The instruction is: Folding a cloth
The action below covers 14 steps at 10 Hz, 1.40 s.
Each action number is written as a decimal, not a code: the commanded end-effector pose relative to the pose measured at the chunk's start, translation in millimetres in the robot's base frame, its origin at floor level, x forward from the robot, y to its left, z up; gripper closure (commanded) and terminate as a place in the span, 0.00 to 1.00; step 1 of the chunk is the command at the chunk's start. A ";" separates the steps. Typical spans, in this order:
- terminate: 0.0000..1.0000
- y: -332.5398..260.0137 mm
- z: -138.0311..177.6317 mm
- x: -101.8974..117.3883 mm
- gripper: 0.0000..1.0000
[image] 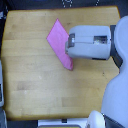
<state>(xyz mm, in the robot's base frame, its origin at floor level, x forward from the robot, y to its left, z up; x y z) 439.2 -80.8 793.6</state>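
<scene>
Jaws hidden beneath the grey wrist housing [89, 42], state undeterminable; the pink cloth [60, 42] lies flat on the wooden tabletop [35, 85], its near edge running under them.

There is one view only, the exterior view, so no part of the scene is shared with a second camera. It looks almost straight down from above onto the wooden tabletop [35, 80], which fills most of the picture, with its edges showing at the top, the left and the bottom. It stands far enough off to take in nearly the whole table, yet the arm [90, 42] reaching in from the exterior view's right looms large and blurred, nearer the lens than the tabletop.
</scene>
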 end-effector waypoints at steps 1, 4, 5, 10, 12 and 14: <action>0.00 108.0 44.8 65.3 1.00; 0.00 151.5 35.4 100.2 1.00; 0.00 156.3 32.0 103.2 1.00; 0.00 223.8 -30.3 137.8 1.00; 0.00 223.1 -38.4 137.2 1.00; 0.00 209.2 -34.9 136.7 1.00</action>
<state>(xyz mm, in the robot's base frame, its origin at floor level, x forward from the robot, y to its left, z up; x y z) 568.7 133.5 773.8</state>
